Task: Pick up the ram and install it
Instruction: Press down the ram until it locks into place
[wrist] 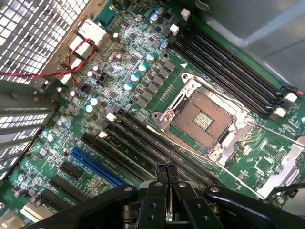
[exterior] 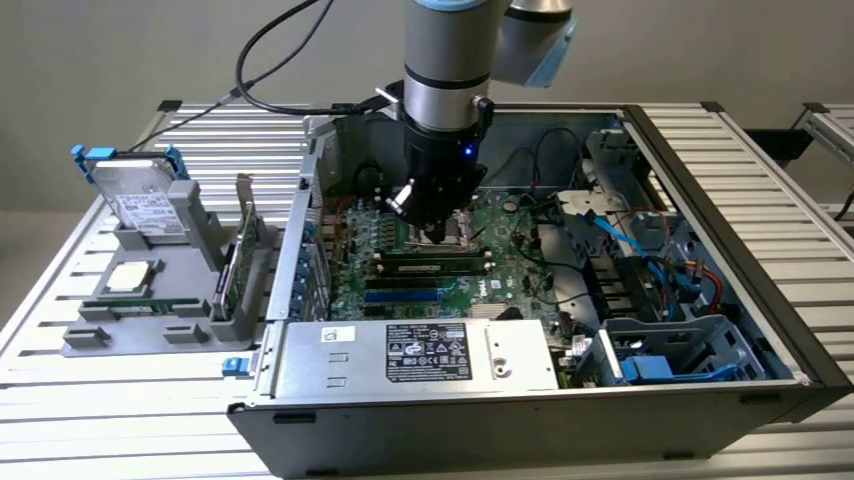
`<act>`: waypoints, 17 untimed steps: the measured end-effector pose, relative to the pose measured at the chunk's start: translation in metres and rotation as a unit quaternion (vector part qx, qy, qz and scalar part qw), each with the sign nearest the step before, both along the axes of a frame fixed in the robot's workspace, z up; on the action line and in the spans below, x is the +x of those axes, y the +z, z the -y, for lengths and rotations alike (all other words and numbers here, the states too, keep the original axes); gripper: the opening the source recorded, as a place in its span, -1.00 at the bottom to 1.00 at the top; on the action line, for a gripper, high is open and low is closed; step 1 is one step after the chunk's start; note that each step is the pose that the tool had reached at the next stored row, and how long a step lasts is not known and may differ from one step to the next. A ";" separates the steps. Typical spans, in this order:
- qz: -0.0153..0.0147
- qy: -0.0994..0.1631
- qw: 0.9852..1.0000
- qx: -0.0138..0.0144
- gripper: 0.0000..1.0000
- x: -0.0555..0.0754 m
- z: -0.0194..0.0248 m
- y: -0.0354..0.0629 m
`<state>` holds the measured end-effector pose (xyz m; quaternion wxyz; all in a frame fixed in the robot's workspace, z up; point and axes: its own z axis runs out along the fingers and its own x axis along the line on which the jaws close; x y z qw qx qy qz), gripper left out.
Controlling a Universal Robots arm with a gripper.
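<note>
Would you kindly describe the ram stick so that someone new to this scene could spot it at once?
Find the open computer case and the green motherboard inside it. Between the arm's pincer and the silver power supply lies the ram: a long, narrow green stick lined with black chips, unlike the bare blue slot beside it.

Plain workshop corner, evenly lit.
A ribbed metal tabletop (exterior: 120, 400) of silver slats spreads beneath a bare beige-grey wall (exterior: 107, 50); soft light falls without hard shadows.
</note>
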<state>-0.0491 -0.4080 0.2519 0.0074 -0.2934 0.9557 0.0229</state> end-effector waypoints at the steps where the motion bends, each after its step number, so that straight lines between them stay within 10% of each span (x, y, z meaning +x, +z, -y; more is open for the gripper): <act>1: 0.000 -0.007 1.000 0.000 -0.80 0.000 0.0000 -0.0003; 10: 0.001 -0.071 0.997 0.004 -0.80 0.000 0.0000 -0.0034; 17: 0.001 -0.132 0.991 0.004 -0.80 0.000 0.0000 -0.0055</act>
